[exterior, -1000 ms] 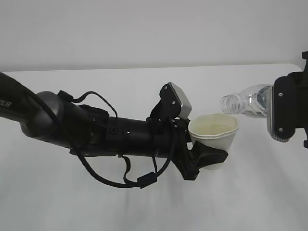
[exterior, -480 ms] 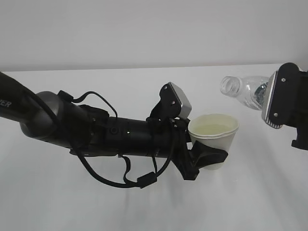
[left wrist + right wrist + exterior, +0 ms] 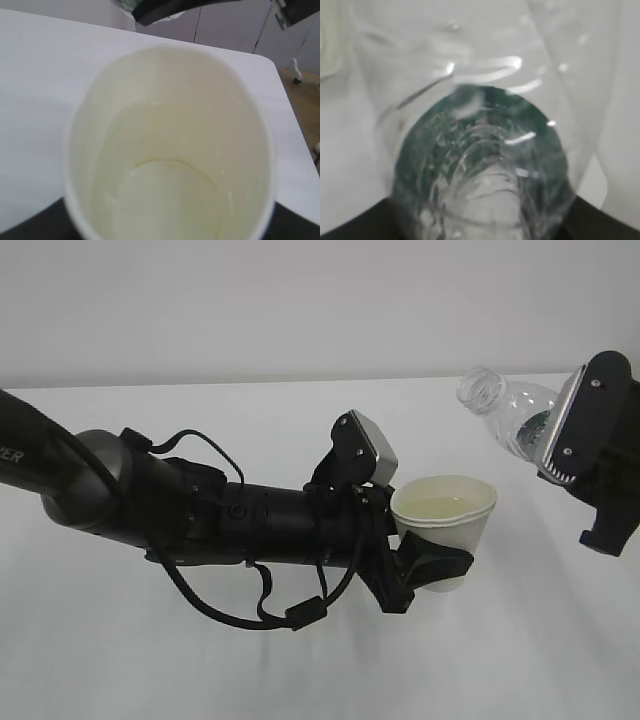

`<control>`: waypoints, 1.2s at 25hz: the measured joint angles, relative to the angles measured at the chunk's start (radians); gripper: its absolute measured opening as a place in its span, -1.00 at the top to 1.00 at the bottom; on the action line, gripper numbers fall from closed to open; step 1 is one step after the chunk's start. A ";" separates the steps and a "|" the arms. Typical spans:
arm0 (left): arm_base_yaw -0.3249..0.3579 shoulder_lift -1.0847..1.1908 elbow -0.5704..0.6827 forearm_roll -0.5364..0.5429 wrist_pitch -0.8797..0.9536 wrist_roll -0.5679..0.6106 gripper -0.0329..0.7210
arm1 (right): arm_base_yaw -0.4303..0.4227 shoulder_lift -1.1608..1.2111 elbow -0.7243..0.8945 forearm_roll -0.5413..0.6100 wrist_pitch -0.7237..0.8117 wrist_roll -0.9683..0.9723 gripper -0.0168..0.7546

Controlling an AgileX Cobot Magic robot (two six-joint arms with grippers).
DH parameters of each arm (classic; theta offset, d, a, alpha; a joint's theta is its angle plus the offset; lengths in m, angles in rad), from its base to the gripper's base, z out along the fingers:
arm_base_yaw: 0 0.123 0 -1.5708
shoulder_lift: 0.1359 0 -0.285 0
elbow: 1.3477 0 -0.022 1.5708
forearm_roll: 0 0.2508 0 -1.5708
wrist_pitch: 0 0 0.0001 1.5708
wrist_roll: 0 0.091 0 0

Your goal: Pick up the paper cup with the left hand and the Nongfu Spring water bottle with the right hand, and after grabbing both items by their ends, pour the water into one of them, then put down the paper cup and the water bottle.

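The white paper cup (image 3: 446,523) is held upright above the table, my left gripper (image 3: 432,566) shut on its lower part. Clear water (image 3: 444,506) lies in the bottom of its cream inside (image 3: 167,150). Up and to the right of the cup, my right gripper (image 3: 563,443) is shut on the base end of the Nongfu Spring water bottle (image 3: 508,408). The uncapped mouth of the bottle points up and to the left, clear of the cup's rim. Seen from the right wrist, the bottle (image 3: 480,150) fills the frame, with its green label band around it.
The white table (image 3: 250,670) spreads under both arms. My thick black left arm (image 3: 180,510), with its looping cables, stretches across the table from the left. The table's rounded right corner (image 3: 272,67) gives onto floor and grey cabinets behind.
My right gripper has swung the bottle from lying level beside the cup's rim to a tilt, with its mouth up and to the left. The left arm and cup have stayed still.
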 joint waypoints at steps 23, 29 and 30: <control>0.000 0.000 0.000 0.000 0.000 0.000 -0.19 | 0.000 0.000 0.000 -0.002 -0.009 0.353 0.01; 0.013 0.000 0.000 0.000 0.000 0.000 -0.18 | 0.000 0.000 0.000 -0.002 -0.009 0.430 0.01; 0.020 0.000 0.000 0.000 0.000 0.000 -0.18 | 0.000 0.000 0.000 -0.002 -0.009 0.445 0.01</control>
